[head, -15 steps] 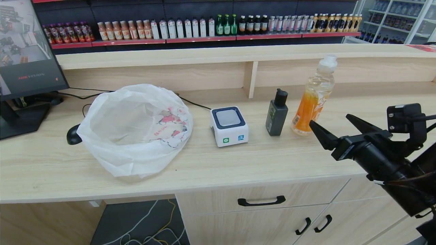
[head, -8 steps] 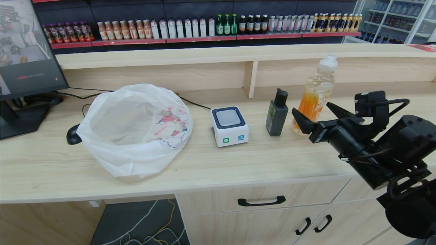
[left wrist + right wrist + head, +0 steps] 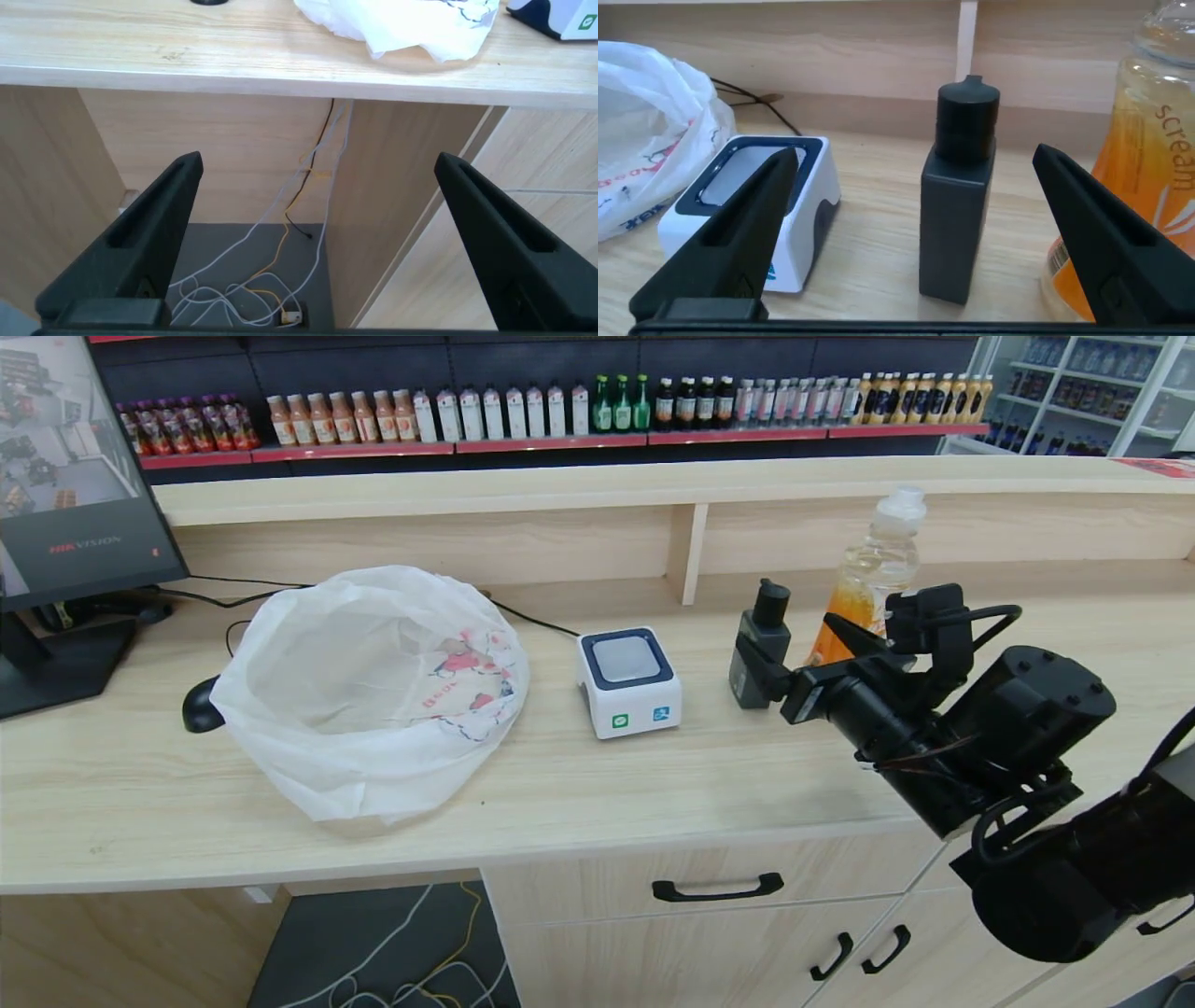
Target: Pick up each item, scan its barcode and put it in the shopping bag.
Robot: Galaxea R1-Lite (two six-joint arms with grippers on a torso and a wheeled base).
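The left gripper (image 3: 318, 168) is hanging in front of the counter (image 3: 187, 42), a little higher than its top, jaws spread wide and holding nothing. Up top, the right gripper (image 3: 792, 639) is gaping wide as well, empty, pointing at the dark bottle (image 3: 771, 625), which is standing upright between its fingers; touching or not, can't tell. The orange bottle (image 3: 873, 565) is standing just beside it on the right. The scanner (image 3: 627, 681) is sitting to the left, and the shopping bag (image 3: 373, 691) is lying open beyond that.
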